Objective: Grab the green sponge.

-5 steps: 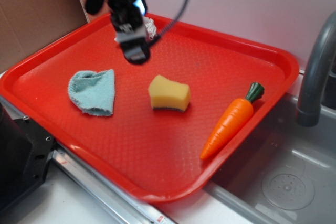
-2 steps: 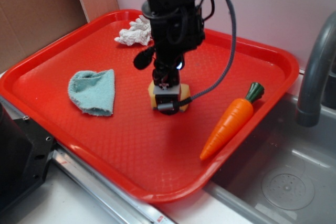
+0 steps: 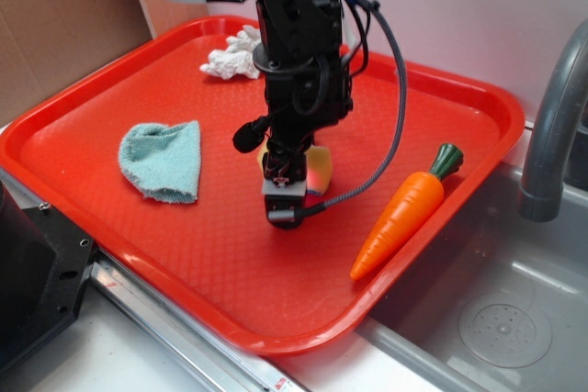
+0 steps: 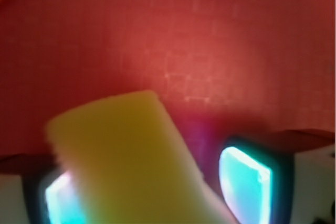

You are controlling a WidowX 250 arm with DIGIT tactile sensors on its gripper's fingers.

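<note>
A pale wall backs a grey worktop (image 3: 101, 355) with a sink (image 3: 501, 319) and faucet (image 3: 551, 135) at its right edge. In the exterior view a red tray (image 3: 441, 89) covers most of the worktop. The arm hangs over the tray's middle, its jaws lowered onto the green sponge (image 3: 318, 170), of which only a yellow sliver shows behind the gripper (image 3: 283, 207). A teal cloth (image 3: 165, 161) lies toward the left edge, a white rag (image 3: 231, 60) near the far corner, a toy carrot (image 3: 404, 211) toward the right edge.

In the wrist view the red tray surface (image 4: 210, 35) fills the background. The sponge's yellow foam (image 4: 126, 156) sits between two glowing fingers (image 4: 244, 182), blurred. The jaws stand apart around it; whether they press it I cannot tell.

The approach looks finished; closing and lifting appear to be what is left.
</note>
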